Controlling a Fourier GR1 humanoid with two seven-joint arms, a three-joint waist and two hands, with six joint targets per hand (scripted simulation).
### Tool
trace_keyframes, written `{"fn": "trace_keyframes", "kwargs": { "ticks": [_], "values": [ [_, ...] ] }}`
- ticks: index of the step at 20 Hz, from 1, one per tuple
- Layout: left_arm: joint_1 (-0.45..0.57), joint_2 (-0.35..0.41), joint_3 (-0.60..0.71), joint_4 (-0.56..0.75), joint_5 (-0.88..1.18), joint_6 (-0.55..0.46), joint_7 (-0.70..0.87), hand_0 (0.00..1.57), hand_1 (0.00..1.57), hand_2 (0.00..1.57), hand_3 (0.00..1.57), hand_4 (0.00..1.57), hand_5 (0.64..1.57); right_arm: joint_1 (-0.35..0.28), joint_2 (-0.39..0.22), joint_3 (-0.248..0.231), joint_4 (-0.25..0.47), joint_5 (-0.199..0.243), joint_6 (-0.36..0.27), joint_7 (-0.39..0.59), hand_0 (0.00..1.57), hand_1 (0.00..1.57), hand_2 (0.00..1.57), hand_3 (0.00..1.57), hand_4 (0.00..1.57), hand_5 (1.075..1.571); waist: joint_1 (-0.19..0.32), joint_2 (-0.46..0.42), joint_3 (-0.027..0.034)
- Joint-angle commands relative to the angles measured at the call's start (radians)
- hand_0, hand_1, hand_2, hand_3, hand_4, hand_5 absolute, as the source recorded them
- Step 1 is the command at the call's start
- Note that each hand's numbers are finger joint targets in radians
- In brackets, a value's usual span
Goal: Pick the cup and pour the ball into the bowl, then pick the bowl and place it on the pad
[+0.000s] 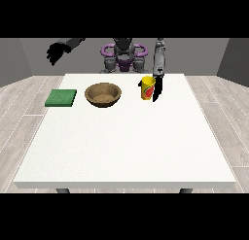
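A yellow cup [147, 88] with a red and green mark stands upright on the white table [126, 146], right of centre at the back. The hand at the view's right [157, 89] hangs down just beside the cup's right side, fingers pointing at the table; whether it touches the cup I cannot tell. A brown wooden bowl [102, 94] sits left of the cup. A green square pad [61, 97] lies near the table's left edge. The hand at the view's left [56, 53] is raised high above the table's back left corner, holding nothing. The ball is not visible.
The robot's torso [123, 54] stands behind the table's far edge. A wooden floor [24, 103] surrounds the table. The table's near half stretches bare towards the camera.
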Motion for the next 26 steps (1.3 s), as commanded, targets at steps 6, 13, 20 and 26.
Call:
{"fn": "trace_keyframes", "kwargs": {
  "ticks": [6, 13, 20, 26],
  "values": [
    [-0.053, 0.019, 0.058, 0.185, -0.061, 0.187, -0.181, 1.28, 1.28, 1.57, 1.57, 1.37, 1.457, -0.028, -0.093, -0.08, -0.075, -0.132, 0.083, 0.056, 0.0, 0.0, 0.0, 0.16, 0.64, 1.568, -0.099, 0.071, -0.0006],
    [-0.128, -0.028, -0.131, 0.106, -0.261, 0.359, 0.132, 1.27, 1.27, 1.57, 1.57, 1.41, 1.43, -0.041, -0.141, -0.112, 0.135, -0.098, 0.063, 0.109, 0.0, 0.0, 0.0, 0.31, 0.64, 1.566, 0.012, -0.141, 0.0016],
    [-0.23, 0.043, -0.376, 0.208, -0.657, 0.575, 0.392, 1.36, 1.36, 1.57, 1.57, 1.45, 1.533, -0.027, -0.127, -0.103, 0.225, -0.112, 0.11, 0.093, 0.0, 0.0, 0.0, 0.17, 0.64, 1.562, -0.005, -0.214, 0.0088],
    [-0.391, 0.0, -0.542, 0.319, -0.922, 0.523, 0.733, 1.36, 1.36, 1.57, 1.57, 1.47, 1.531, 0.011, -0.151, -0.119, 0.335, -0.096, 0.148, 0.072, 0.0, 0.0, 0.0, 0.0, 0.68, 1.559, 0.021, -0.296, 0.0055]
  ]
}}
